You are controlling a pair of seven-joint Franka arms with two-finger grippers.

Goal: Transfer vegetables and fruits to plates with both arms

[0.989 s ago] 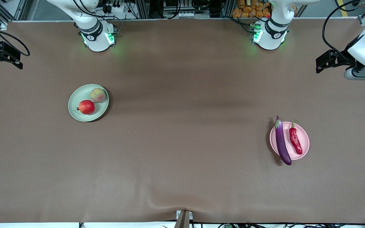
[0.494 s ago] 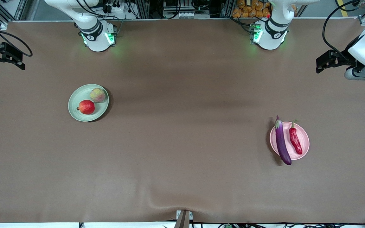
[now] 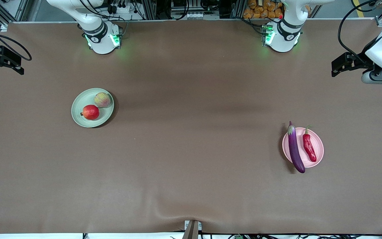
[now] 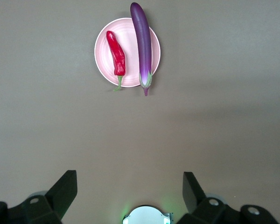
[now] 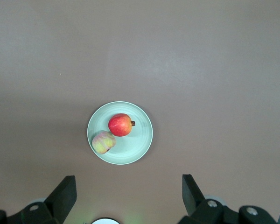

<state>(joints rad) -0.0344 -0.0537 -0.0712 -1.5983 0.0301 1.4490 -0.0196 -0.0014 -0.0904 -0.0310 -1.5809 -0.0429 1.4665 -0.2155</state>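
Note:
A red pomegranate (image 3: 91,112) and a yellowish-pink peach (image 3: 102,100) lie on the pale green plate (image 3: 79,103) toward the right arm's end of the table. The purple eggplant (image 3: 295,147) and red chili (image 3: 309,147) lie on the pale pink plate (image 3: 320,146) toward the left arm's end, and both ends of the eggplant overhang the rim. My left gripper (image 3: 337,66) hangs high over that end's edge, open and empty (image 4: 129,179). My right gripper (image 3: 16,63) hangs open and empty over the other end (image 5: 128,183). The right wrist view shows the pomegranate (image 5: 120,124), peach (image 5: 103,142) and green plate (image 5: 133,149). The left wrist view shows the eggplant (image 4: 142,44), chili (image 4: 116,53) and pink plate (image 4: 102,53).
Brown cloth (image 3: 191,149) covers the whole table, with a small fold at its front edge (image 3: 191,217). The two arm bases (image 3: 101,36) (image 3: 282,35) stand along the back edge, with cables and frame rails past them.
Both hands have drifted only slightly at the table's ends. The fruits, vegetables and plates have not moved.

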